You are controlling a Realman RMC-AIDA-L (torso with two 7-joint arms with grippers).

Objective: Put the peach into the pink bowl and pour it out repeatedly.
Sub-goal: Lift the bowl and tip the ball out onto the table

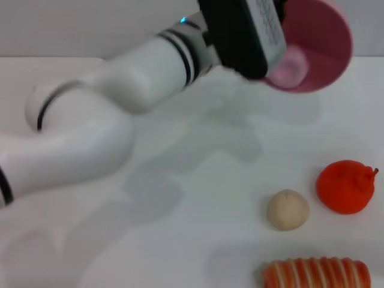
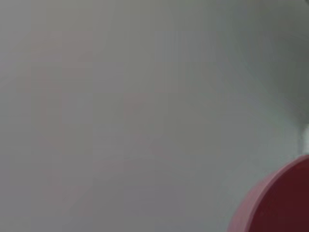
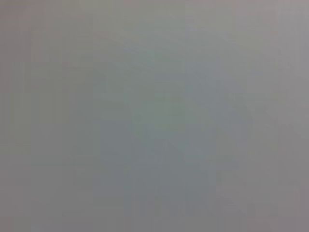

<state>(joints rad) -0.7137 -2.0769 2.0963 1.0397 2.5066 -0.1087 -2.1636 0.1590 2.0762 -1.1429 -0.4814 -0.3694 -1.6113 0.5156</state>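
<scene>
Before me lies a white desk [image 1: 198, 180], matte and plain, filling much of my head view. Soft grey shadows lie across its middle, blurred at the edges, so the light is diffuse and comes from above. Along the far edge the desk meets a pale grey wall [image 1: 72, 27], bare and even in tone. My left wrist view shows mostly a smooth grey surface, and my right wrist view gives only a flat, featureless grey field.

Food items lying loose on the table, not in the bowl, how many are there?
3: a beige ball, an orange-red lumpy fruit beside it, and a striped orange roll at the near edge. The arm could hide more.
</scene>
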